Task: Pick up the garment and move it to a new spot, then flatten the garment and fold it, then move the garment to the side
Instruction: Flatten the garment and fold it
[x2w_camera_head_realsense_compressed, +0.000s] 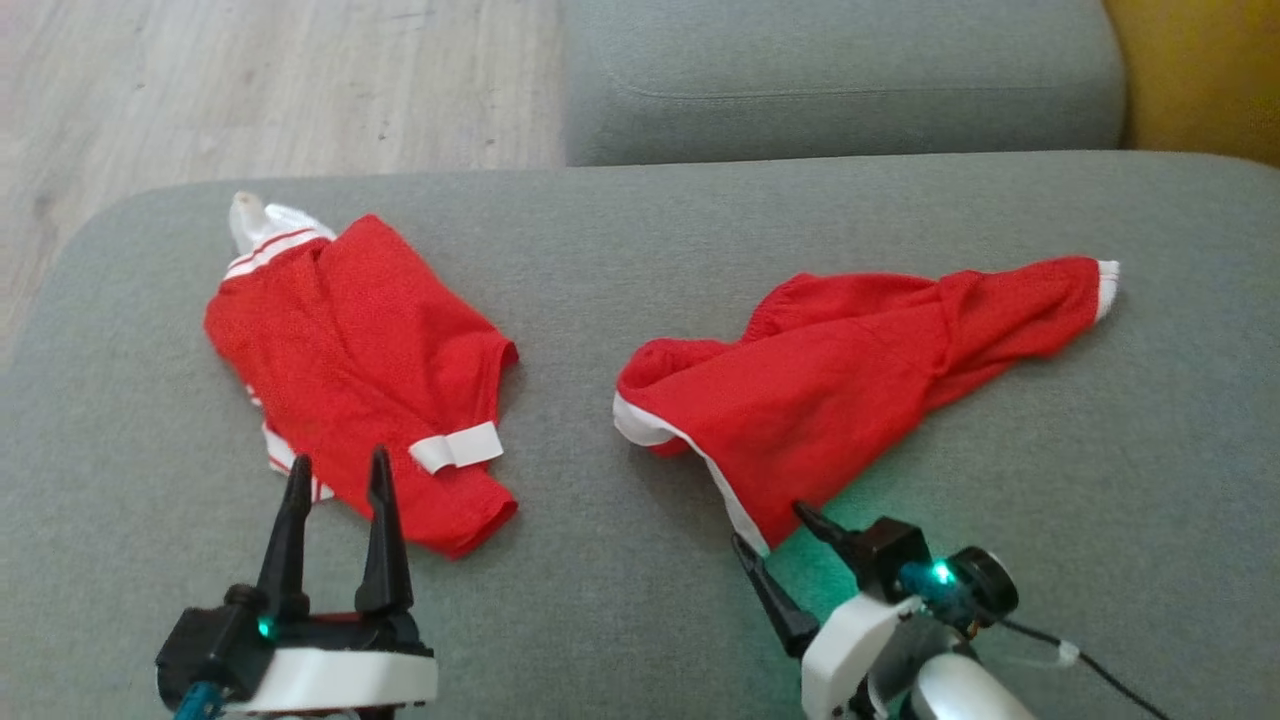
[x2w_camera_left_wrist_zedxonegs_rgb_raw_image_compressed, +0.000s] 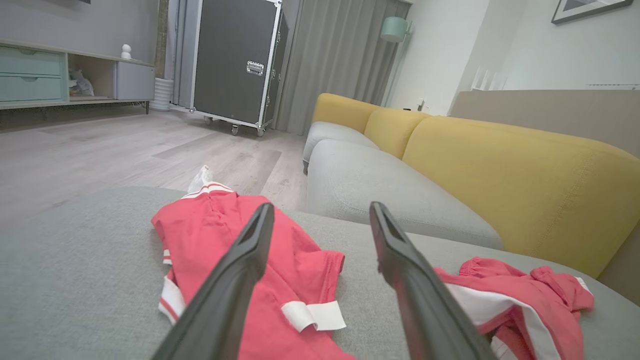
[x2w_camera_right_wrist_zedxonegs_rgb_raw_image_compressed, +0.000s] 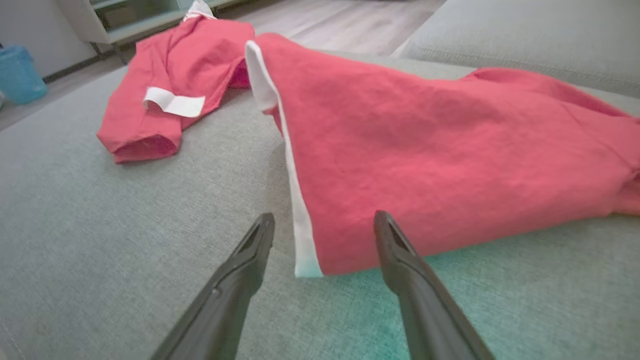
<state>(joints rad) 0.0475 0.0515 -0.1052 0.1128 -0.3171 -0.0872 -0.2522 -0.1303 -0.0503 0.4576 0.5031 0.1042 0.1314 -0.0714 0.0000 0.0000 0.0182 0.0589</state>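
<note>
The left garment (x2w_camera_head_realsense_compressed: 360, 360), red with white trim, is lying crumpled on the grey cushion (x2w_camera_head_realsense_compressed: 640, 250), a white band showing on top. The right garment (x2w_camera_head_realsense_compressed: 850, 380), also red, is lying rumpled well apart from it, its white-edged side facing the left garment.

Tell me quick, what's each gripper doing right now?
Left gripper: open, holding nothing.
Right gripper: open, empty, at the near corner of the right red garment.

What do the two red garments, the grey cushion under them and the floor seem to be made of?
Right red garment and left red garment: soft matte fabric, probably knit; they crease and slump. Grey cushion: matte upholstery textile, flecked weave visible. Floor: pale wood or wood-look laminate; plank grain shows.
</note>
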